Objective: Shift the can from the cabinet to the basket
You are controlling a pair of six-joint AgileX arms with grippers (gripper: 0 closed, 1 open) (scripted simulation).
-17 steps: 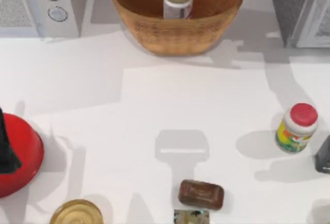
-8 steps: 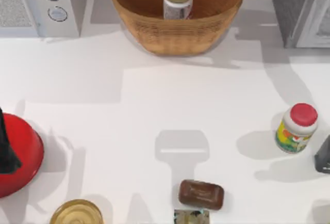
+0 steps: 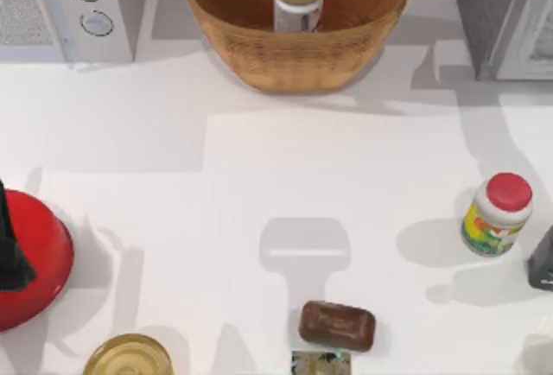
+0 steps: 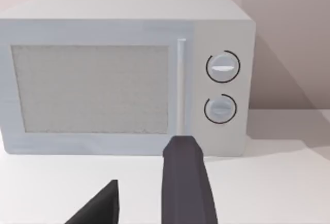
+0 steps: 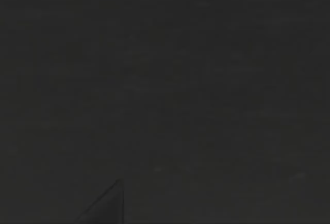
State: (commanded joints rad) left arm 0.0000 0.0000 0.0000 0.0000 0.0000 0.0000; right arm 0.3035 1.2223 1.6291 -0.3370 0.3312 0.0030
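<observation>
The can (image 3: 298, 3), with a dull gold top and a white label, stands upright inside the woven tan basket (image 3: 259, 55) at the back middle of the table. The grey speckled cabinet (image 3: 488, 3) with its pale door panel stands at the back right corner, apart from the basket. In the left wrist view my left gripper (image 4: 148, 162) is open with nothing between its dark fingers (image 4: 184, 182), low over the table and facing the microwave. The right wrist view is dark.
A light grey microwave (image 3: 52, 8) with two dials sits back left. A red-capped yellow-green bottle (image 3: 496, 215) and a black object (image 3: 543, 258) are at the right, a red round object (image 3: 39, 258) at the left. A brown block (image 3: 337, 326) and gold-topped tin (image 3: 130, 358) lie near the front.
The shadows on the table beside the cabinet have shifted to the right. The can and basket have not moved.
</observation>
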